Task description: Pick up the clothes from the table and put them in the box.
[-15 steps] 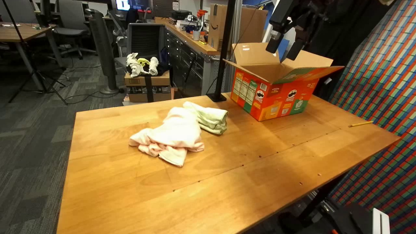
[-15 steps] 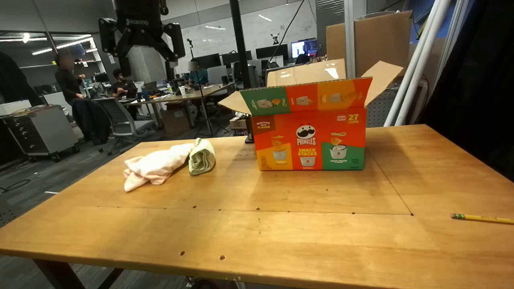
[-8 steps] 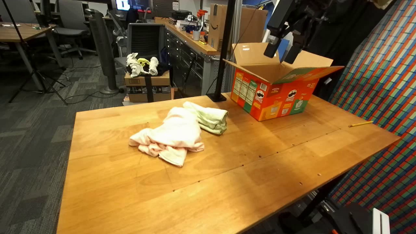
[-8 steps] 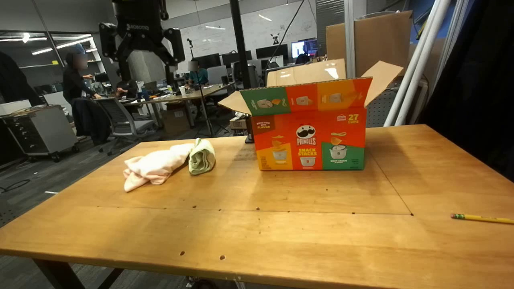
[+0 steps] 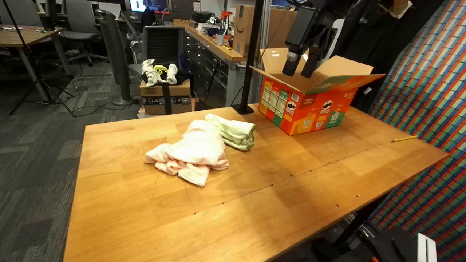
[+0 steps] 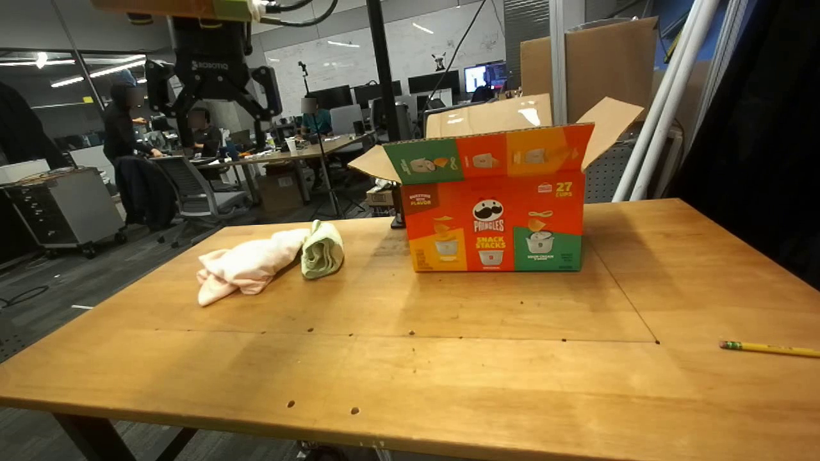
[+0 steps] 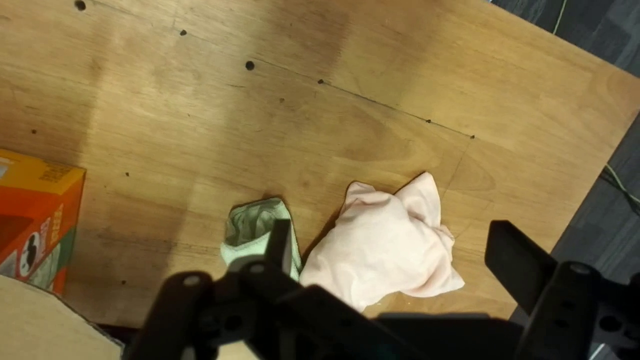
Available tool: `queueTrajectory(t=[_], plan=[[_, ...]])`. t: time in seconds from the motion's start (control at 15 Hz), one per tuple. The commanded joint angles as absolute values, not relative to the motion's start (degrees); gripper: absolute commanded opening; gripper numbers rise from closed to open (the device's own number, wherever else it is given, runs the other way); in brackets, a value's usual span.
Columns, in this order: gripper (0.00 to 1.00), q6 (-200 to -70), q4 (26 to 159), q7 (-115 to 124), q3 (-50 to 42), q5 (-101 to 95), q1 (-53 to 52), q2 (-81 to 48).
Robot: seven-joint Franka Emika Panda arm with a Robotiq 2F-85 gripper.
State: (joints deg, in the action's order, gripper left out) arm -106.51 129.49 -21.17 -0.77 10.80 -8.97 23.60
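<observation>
A crumpled pale pink cloth lies on the table in both exterior views and in the wrist view. A rolled light green cloth lies against it on the box side; in the wrist view a finger partly covers it. An open orange-red cardboard box stands on the table with flaps spread; its inside bottom is hidden. My gripper is open, empty and high above the table. In the wrist view its fingers frame the pink cloth from above.
A black upright post stands at the table's far edge between the cloths and the box. A yellow pencil lies on the table. The box's flap and wall show at the left in the wrist view.
My gripper has moved toward the cloths' side and a little lower, staying open. The cloths and the box have not moved. A person in the background has shifted.
</observation>
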Motion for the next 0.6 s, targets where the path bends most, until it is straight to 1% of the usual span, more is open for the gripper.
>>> queueTrajectory(t=[0.0, 0.53], plan=[[1.0, -109.6, 128.7, -26.4, -0.8, 12.0, -10.0, 22.7], [1.0, -118.9, 128.0, -31.8, -0.7, 15.2, -12.0, 18.7]])
